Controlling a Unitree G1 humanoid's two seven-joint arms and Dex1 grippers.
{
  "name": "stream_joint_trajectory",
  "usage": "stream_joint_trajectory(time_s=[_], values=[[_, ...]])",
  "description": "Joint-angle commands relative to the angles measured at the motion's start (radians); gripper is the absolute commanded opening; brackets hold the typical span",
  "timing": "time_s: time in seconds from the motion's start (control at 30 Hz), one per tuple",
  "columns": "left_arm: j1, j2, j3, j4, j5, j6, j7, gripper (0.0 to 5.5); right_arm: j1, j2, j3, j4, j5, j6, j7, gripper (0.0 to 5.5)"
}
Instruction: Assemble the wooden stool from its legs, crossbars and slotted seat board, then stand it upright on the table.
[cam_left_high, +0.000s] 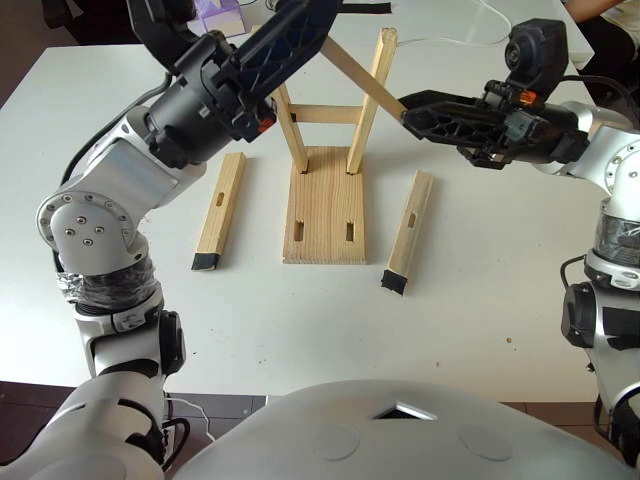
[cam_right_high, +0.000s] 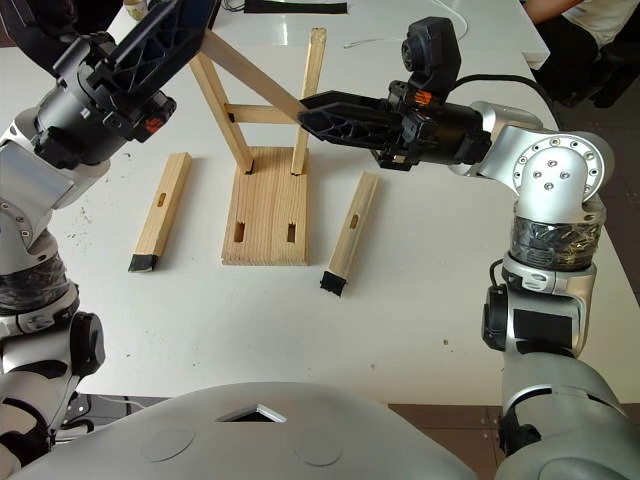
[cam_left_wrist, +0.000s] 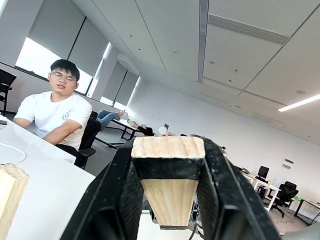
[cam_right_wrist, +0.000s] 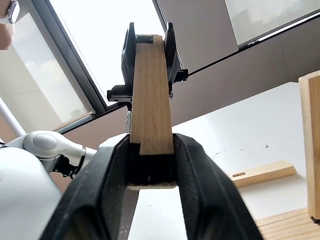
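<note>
Left eye view, asks the desk: how far along is the build?

Field: Roughly half, by the look of it. The seat board (cam_left_high: 325, 250) lies flat on the table (cam_left_high: 480, 300). The far-left leg (cam_left_high: 291, 130) and far-right leg (cam_left_high: 362, 135) stand upright in its far slots, joined by the fitted crossbar (cam_left_high: 328, 114). The near slots (cam_left_high: 299, 230) are empty. The left loose leg (cam_left_high: 220, 210) lies flat left of the board and the right loose leg (cam_left_high: 408, 230) lies flat to its right, neither touching it.

Desk: And the arms?

Field: Both carry the held bar (cam_left_high: 350, 64) in the air above the far end of the board. The left gripper (cam_left_high: 315, 25) is clamped on its far-left end and the right gripper (cam_left_high: 412, 110) on its lower right end. Judging from this, two legs, this bar and the final standing-up are left to do.

Desk: What do the wrist views add?

Field: The grip itself. The left wrist view looks down the bar's cut end, squeezed between both fingers (cam_left_wrist: 125, 190). The right wrist view runs along the bar's whole length to the other gripper at its far tip. Neither wrist view takes in the empty slots or both loose legs; the head views do.
</note>
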Motion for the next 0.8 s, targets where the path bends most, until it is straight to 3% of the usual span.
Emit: stream_joint_trajectory(time_s=[0.03,0.23,0.33,0.43,0.6,0.8], values=[[0.016,0.024,-0.007,0.002,0.046,0.015,-0.027,1.31,0.011,-0.009,-0.004,-0.020,-0.077,-0.079,-0.016,1.34],[0.009,0.064,0.014,0.057,0.148,0.000,-0.049,1.31,0.153,-0.084,0.047,-0.047,-0.307,-0.338,0.122,2.32],[0.001,0.111,0.026,0.089,0.217,-0.001,-0.097,1.31,0.223,-0.095,0.036,-0.030,-0.405,-0.449,0.102,2.76],[0.049,0.235,0.026,0.136,0.430,-0.057,-0.207,1.31,0.255,-0.067,-0.033,-0.022,-0.423,-0.496,0.021,2.79],[0.170,0.421,0.033,0.459,0.807,-0.264,-0.374,1.31,0.426,0.000,-0.157,-0.160,-0.405,-0.560,-0.124,2.79],[0.235,0.455,-0.004,0.700,1.039,-0.426,-0.510,1.31,0.512,0.109,-0.122,-0.241,-0.427,-0.626,-0.233,2.79]])
